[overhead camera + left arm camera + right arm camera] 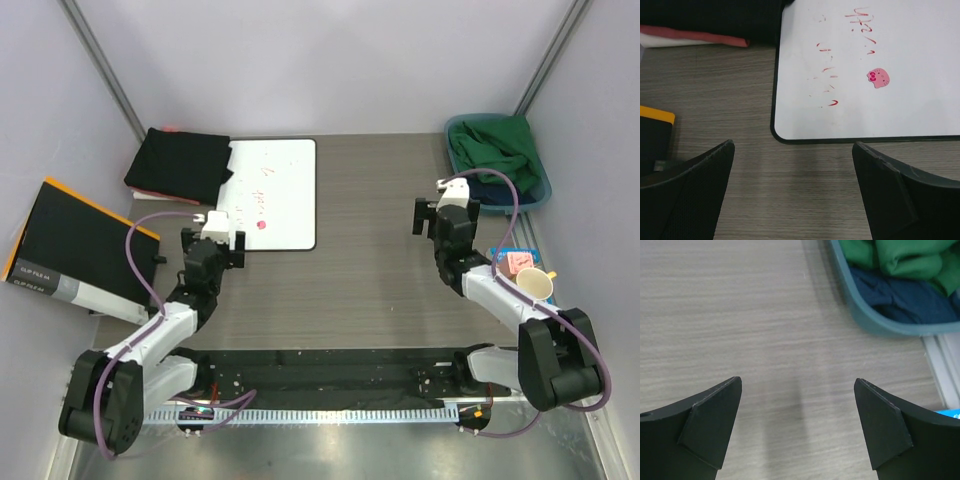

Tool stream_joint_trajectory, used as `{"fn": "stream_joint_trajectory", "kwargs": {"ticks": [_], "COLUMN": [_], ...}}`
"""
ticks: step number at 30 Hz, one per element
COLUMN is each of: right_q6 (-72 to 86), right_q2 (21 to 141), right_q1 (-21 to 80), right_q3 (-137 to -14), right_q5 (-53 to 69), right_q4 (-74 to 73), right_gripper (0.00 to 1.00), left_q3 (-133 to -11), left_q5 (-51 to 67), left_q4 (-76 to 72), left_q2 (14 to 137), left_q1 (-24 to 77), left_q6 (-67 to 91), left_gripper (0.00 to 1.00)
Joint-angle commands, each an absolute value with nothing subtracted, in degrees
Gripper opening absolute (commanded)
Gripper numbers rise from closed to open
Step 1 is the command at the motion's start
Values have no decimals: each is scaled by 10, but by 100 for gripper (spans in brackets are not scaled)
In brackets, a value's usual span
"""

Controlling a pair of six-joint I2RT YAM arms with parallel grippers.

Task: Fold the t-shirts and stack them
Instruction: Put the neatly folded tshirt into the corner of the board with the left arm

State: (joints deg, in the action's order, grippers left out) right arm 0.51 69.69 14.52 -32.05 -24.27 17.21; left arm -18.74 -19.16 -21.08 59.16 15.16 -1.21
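A folded black t-shirt (pixel 180 165) lies at the back left, partly over the white board's corner. A salmon-pink edge (pixel 150 194) of another t-shirt shows under it. In the left wrist view the black cloth (pixel 710 15) fills the top left corner with the salmon strip (pixel 695 36) just below. My left gripper (pixel 228 240) (pixel 793 145) is open over bare table, just short of the board's near-left corner. My right gripper (pixel 445 212) (pixel 798 381) is open over bare table at the right, with nothing between its fingers.
The white board (pixel 280 190) carries red scribbles and a pink sticker (pixel 878 78). A flat black box with an orange edge (pixel 75 245) lies at the left. A teal basket (pixel 522 204) (pixel 880 325) of green and blue cloth stands back right. A cup (pixel 535 285) sits by the right arm.
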Motion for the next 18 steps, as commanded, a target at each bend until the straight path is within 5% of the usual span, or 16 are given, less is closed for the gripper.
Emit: {"fn": "stream_joint_trajectory", "kwargs": {"ticks": [1, 6, 18], "right_q6": [-29, -64, -81], "right_q2": [694, 726, 699], "right_q1": [151, 149, 149], "right_q3": [-366, -427, -394], "right_q5": [-254, -229, -236], "right_q4": [208, 91, 134], "right_gripper": [100, 100, 100], "left_q3": [-206, -223, -242], "left_q5": [-195, -199, -189], "left_q4": [-246, -216, -214], "left_q2": [556, 569, 574], "left_q1": [148, 148, 148], "left_q6": [-33, -29, -42], "left_gripper": [100, 100, 100]}}
